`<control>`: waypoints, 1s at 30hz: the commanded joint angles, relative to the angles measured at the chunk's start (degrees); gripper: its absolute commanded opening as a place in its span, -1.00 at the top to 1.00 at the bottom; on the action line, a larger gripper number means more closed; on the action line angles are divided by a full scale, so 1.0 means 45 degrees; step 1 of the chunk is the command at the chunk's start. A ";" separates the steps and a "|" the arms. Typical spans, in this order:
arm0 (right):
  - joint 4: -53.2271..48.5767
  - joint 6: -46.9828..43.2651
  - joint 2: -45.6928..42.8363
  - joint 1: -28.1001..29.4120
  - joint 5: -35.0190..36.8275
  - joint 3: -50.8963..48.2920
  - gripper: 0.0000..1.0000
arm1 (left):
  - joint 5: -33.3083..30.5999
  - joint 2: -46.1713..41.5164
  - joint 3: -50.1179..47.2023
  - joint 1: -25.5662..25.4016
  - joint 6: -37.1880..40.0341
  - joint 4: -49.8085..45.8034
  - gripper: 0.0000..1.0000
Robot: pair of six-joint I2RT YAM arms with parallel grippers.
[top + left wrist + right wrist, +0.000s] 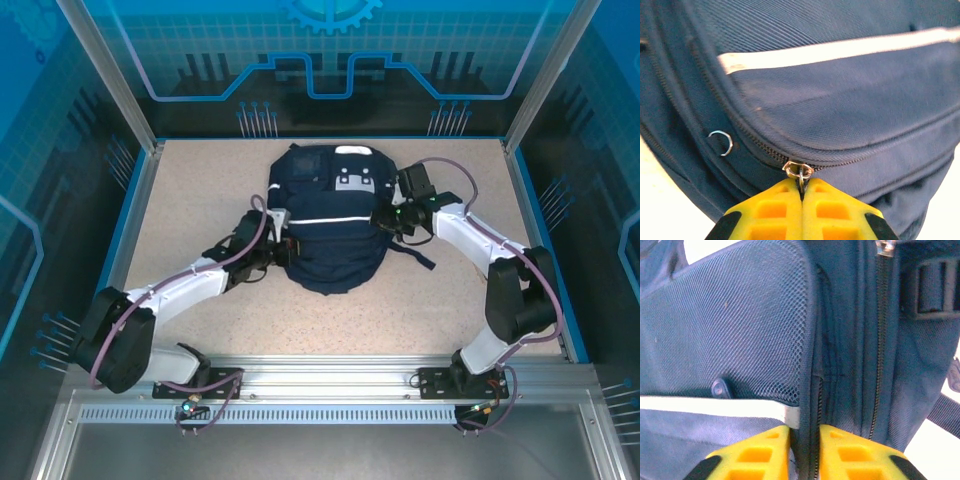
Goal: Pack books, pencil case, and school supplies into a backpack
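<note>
The navy backpack [325, 245] lies flat in the middle of the table. My left gripper [280, 252] is at its left side, and in the left wrist view my left gripper [802, 186] is shut on the metal zipper pull [799, 170] of a curved pocket zip. My right gripper [386, 218] is at the backpack's right side. In the right wrist view my right gripper [805, 432] stands slightly open astride a seam beside the mesh pocket [730, 325]. Books, pencil case and school supplies are out of view.
A dark strap [415, 255] trails from the backpack's right side onto the speckled table [200, 200]. Blue walls close in the table on three sides. A small metal ring [722, 141] hangs left of the zipper pull. A strap buckle [935, 287] sits near the right gripper.
</note>
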 commanded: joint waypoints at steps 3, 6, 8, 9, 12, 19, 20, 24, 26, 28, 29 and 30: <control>-0.0372 0.0392 -0.1035 -0.0095 -0.0006 -0.0015 0.10 | -0.0289 -0.0302 -0.0238 -0.0934 -0.0444 -0.0709 1.00; -0.0365 0.1356 -0.1907 0.0103 0.0222 -0.0844 -0.16 | -0.0360 -0.0336 -0.0262 -0.0931 -0.0525 -0.0638 1.00; 0.0022 0.2426 -0.2591 0.0271 0.0347 -0.1683 -0.28 | -0.0350 -0.0307 -0.0182 -0.0931 -0.0528 -0.0641 1.00; 0.0372 0.2950 -0.2866 0.0307 0.0237 -0.2101 -0.31 | -0.0368 -0.0297 -0.0183 -0.0934 -0.0526 -0.0643 1.00; 0.1539 0.4216 -0.3392 0.0439 -0.0090 -0.3149 -0.33 | -0.0545 -0.0297 -0.0146 -0.0933 -0.0489 -0.0732 1.00; 0.1968 0.4583 -0.2442 0.0745 -0.0530 -0.2603 -0.31 | -0.0949 -0.0370 -0.0071 -0.0932 -0.0369 -0.0978 1.00; 0.1994 0.4576 -0.2204 0.0781 -0.0533 -0.2484 -0.29 | -0.0998 -0.0375 -0.0080 -0.0916 -0.0374 -0.0983 1.00; 0.1981 0.4467 -0.1529 0.0783 -0.0453 -0.2072 -0.01 | -0.1279 -0.0375 -0.0025 -0.0921 -0.0456 -0.1148 1.00; 0.1865 0.4279 -0.1460 0.0789 -0.0141 -0.1928 0.24 | -0.1743 -0.0393 0.0054 -0.0914 -0.0606 -0.1429 1.00; 0.1538 0.4046 -0.1547 0.0762 0.0379 -0.1778 0.44 | -0.2790 -0.0395 0.0182 -0.0910 -0.0885 -0.1966 1.00; 0.1349 0.3925 -0.1567 0.0748 0.0637 -0.1699 0.52 | -0.3472 -0.0395 0.0263 -0.0866 -0.1110 -0.2325 1.00; 0.1258 0.3834 -0.1593 0.0730 0.0749 -0.1650 0.56 | -0.3979 -0.0395 0.0311 -0.0813 -0.1318 -0.2566 1.00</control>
